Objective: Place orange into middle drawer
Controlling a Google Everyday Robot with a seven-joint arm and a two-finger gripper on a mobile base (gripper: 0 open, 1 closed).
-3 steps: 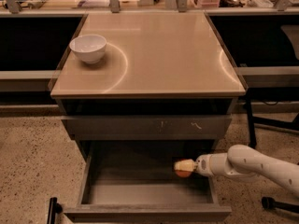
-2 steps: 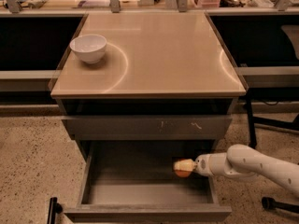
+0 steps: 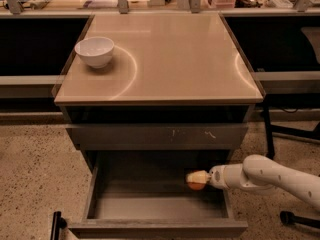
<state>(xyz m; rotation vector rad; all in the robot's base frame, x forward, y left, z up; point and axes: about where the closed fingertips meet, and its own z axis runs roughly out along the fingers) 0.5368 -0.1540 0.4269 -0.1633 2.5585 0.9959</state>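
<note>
The middle drawer (image 3: 155, 208) is pulled out below the cabinet, wide and shallow, with a bare grey floor. My white arm comes in from the right, and my gripper (image 3: 196, 179) is inside the drawer's right side, above the floor. The orange (image 3: 197, 185) shows as a small round orange shape under the cream fingertips (image 3: 195, 176), with the gripper opening. Whether the orange touches the drawer floor I cannot tell.
A white bowl (image 3: 94, 51) stands at the back left of the tan cabinet top (image 3: 165, 54). The closed grey drawer front with white scratch marks (image 3: 157, 136) is just above the open drawer. A black handle (image 3: 55, 225) is at the lower left, and dark chair legs (image 3: 295, 218) at the right.
</note>
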